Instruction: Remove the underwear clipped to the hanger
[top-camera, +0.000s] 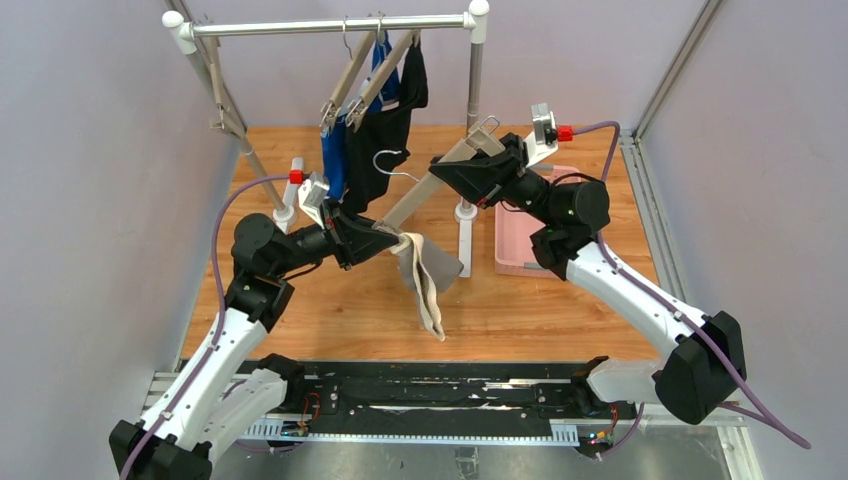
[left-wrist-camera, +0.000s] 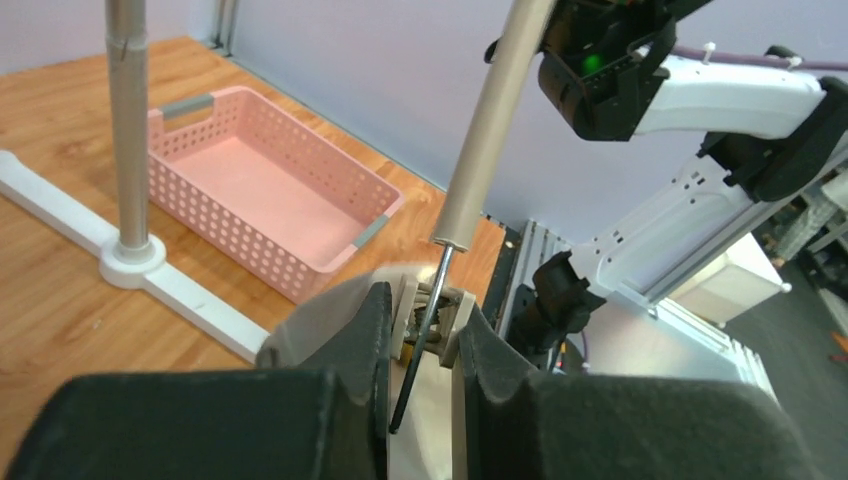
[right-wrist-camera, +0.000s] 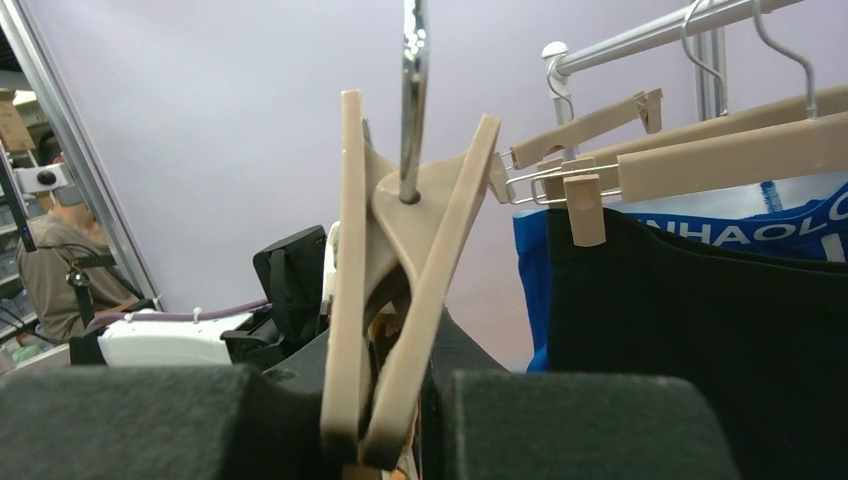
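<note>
Now, left claw (top-camera: 383, 236): narrow, pinching the hanger (top-camera: 420, 195) at its low end
Blue briefs (top-camera: 334, 160), black briefs (top-camera: 392, 140): hung from the rail (top-camera: 330, 26) (at the back)
Grey briefs (top-camera: 425, 280): dangling off the hanger, just beside left claw
Right claw (top-camera: 450, 168): clamped on the hanger's high clip

Bright, even, diffuse light; soft shadows on the table (top-camera: 560, 300); left gripper (left-wrist-camera: 420, 335) and right gripper (right-wrist-camera: 375, 400) blurred in the foreground.

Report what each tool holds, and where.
Right tool pinches one hanger clip; left tool grips the other clip, where the grey underwear hangs.
</note>
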